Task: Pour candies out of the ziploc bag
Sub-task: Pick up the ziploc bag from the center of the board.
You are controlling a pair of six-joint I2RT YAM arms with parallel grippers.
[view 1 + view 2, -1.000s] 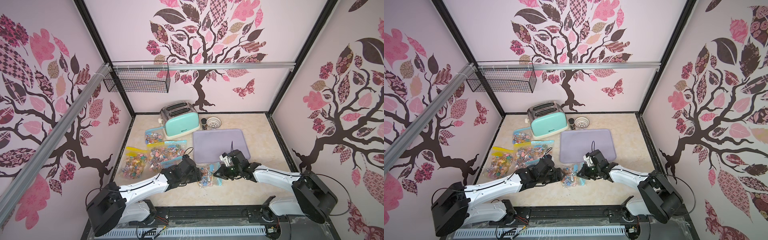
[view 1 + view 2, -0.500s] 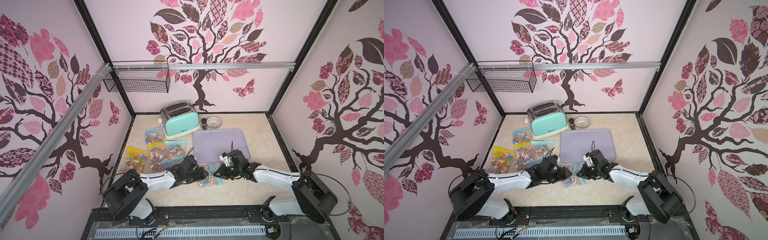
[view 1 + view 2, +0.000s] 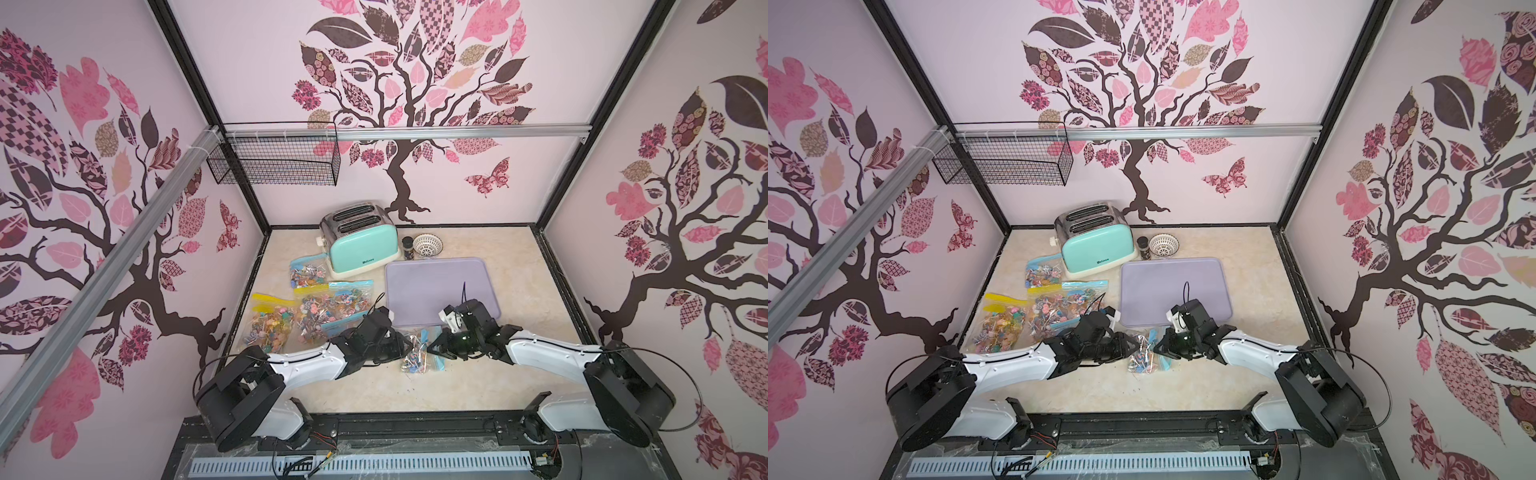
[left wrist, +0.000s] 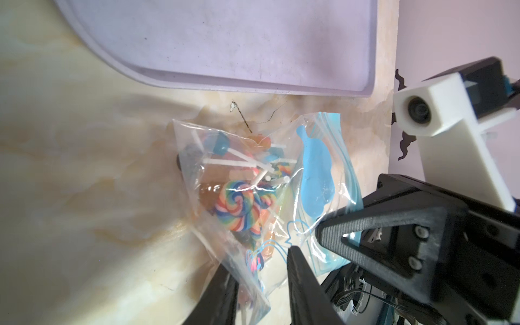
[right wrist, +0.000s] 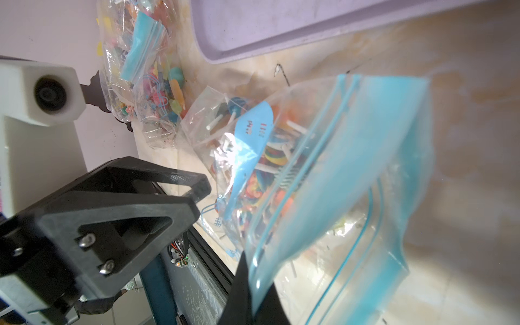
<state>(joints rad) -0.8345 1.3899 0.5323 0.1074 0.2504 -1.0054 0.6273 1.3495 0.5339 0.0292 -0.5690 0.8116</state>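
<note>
R claw (image 3: 432, 348) pinches ziploc bag (image 4: 315, 163) zip edge; L claw (image 4: 259, 261) astride bag corner, grip unclear.

Left hand (image 4: 257, 260) reached the ziploc bag (image 4: 239, 197), its jaws narrowing

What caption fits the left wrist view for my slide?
Left gripper straddling the ziploc bag of candies, lavender tray nearby.

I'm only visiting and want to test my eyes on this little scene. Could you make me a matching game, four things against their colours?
Things:
1. toaster
2. tray
3. wire basket
4. small bowl

Colours:
A. white
B. lilac
C. black
D. mint green

Pairs: 1-D, 2-B, 3-C, 4-A
</note>
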